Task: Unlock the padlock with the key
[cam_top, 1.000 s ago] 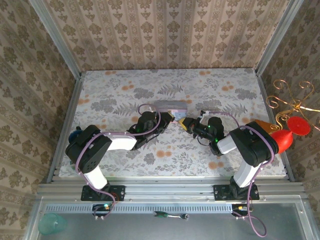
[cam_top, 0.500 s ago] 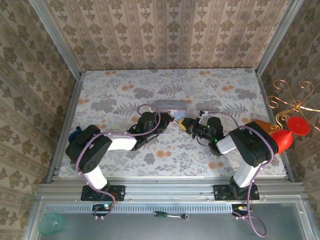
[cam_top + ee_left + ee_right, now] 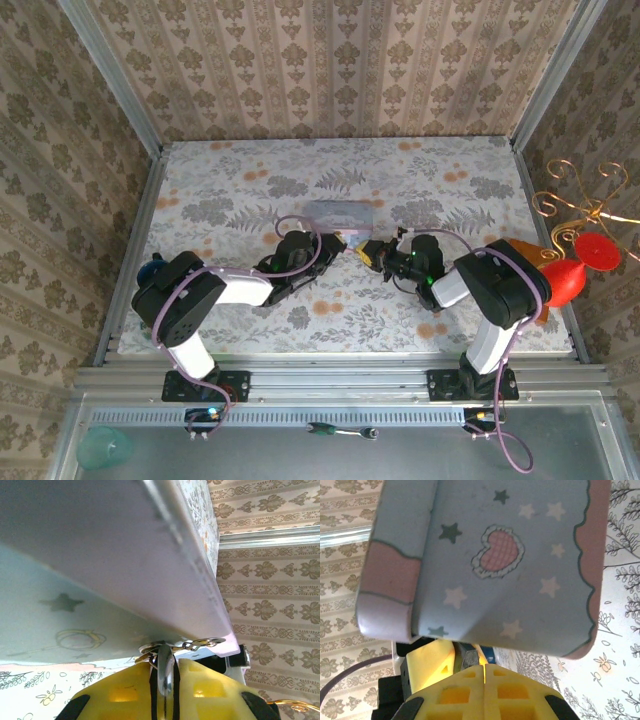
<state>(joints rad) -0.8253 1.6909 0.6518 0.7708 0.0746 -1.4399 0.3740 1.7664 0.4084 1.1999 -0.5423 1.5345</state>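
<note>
The two yellow-fingered grippers meet tip to tip in front of the pastel tin (image 3: 338, 212). My left gripper (image 3: 344, 240) (image 3: 165, 682) is shut on the padlock (image 3: 165, 656), of which a silvery metal piece with black edges shows between the fingers. It hangs from a metal hasp under the tin's lid (image 3: 125, 555). My right gripper (image 3: 369, 250) (image 3: 484, 672) is shut on the key (image 3: 477, 649), a thin yellowish sliver pointing at the dark blocky padlock (image 3: 469, 658). Whether the key is in the keyhole is hidden.
The tin (image 3: 495, 565) rests tilted on the flowered table (image 3: 420, 180). A thin wire ring (image 3: 202, 642) lies by the hasp. Red and orange objects (image 3: 570, 270) and a gold wire stand (image 3: 590, 205) are off the right edge. A green-handled tool (image 3: 325, 430) lies on the front rail.
My right gripper has dipped a little. The tin looks slightly more tilted. Both grippers stay shut.
</note>
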